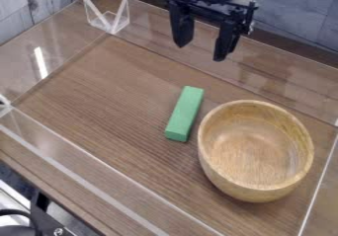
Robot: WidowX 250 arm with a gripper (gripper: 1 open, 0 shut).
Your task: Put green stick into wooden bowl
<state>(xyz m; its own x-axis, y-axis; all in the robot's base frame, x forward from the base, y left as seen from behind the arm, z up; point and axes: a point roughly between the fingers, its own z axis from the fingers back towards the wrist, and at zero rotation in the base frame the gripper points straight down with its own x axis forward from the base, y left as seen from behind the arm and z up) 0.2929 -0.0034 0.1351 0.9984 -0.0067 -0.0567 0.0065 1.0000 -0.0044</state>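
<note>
On the desk (99, 92), one stick (184, 114) lies just left of one bowl (256, 149), outside it. One claw (204, 48) is spread above, farther back, and seems to pinch nothing, though its tips are dark. The step is, I judge, the approach; next it must come down over the stick.

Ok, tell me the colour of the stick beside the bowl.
The stick is green, seen in the camera view.
</note>
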